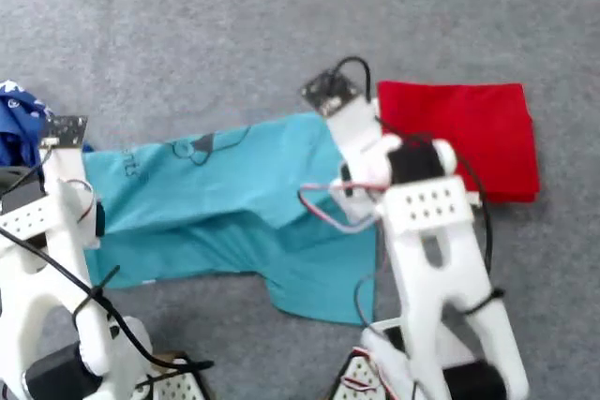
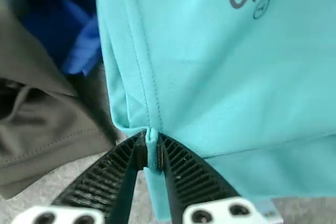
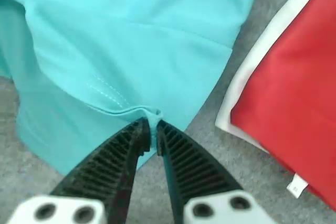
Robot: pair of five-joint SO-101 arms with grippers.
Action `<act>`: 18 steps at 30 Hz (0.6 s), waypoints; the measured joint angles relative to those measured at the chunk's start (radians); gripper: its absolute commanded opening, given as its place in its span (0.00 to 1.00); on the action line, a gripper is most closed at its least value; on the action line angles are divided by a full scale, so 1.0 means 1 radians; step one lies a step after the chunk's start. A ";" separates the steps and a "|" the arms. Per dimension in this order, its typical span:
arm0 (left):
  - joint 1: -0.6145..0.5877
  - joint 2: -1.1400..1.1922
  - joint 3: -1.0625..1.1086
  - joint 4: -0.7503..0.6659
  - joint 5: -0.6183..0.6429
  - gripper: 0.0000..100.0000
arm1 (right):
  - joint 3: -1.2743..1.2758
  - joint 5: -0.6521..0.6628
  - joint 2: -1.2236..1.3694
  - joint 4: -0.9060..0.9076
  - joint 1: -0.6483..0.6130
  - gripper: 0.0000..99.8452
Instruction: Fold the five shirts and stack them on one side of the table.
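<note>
high view: a teal shirt (image 1: 225, 203) lies flat on the grey table (image 1: 281, 35). its long axis runs side to side, from the left arm (image 1: 56, 231) to the right arm (image 1: 431, 222), and its far edge rises a little toward the right arm. the printed side faces up, with the print nearer the left arm's end. one corner of cloth juts toward the near table edge, beside the right arm's base. a folded red shirt (image 1: 469, 133) lies just past the teal shirt's right end, on the outer side of the right arm. a blue shirt (image 1: 19, 124) is bunched at the left edge of the table, behind the left arm's wrist.

left wrist view: the left gripper (image 2: 151, 148) is clamped on a thin fold at the edge of the teal shirt (image 2: 220, 66). both jaws press together on the cloth, and the hem seam runs straight away from the fingertips. the rest of the shirt spreads out ahead of the gripper. the blue shirt (image 2: 63, 24) and a dark shirt (image 2: 37, 114) lie just beside that edge.

right wrist view: the right gripper (image 3: 152, 129) is pinched shut on a small raised ridge of the teal shirt (image 3: 121, 40), which spreads away ahead of the fingertips. the red shirt (image 3: 299, 108) lies near, apart from the gripper, with a white layer (image 3: 257, 72) along its edge.
</note>
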 measured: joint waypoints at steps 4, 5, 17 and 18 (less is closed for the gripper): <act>0.000 -0.091 0.028 0.052 -0.038 0.03 | 0.092 0.031 -0.123 0.035 -0.037 0.01; 0.000 -0.132 0.041 0.064 -0.044 0.03 | 0.115 0.034 -0.150 0.043 -0.046 0.01; 0.040 -0.569 0.354 0.075 -0.064 0.03 | 0.247 0.152 -0.325 0.098 -0.058 0.01; 0.035 -0.571 0.370 0.068 -0.064 0.03 | 0.252 0.173 -0.325 0.109 -0.058 0.01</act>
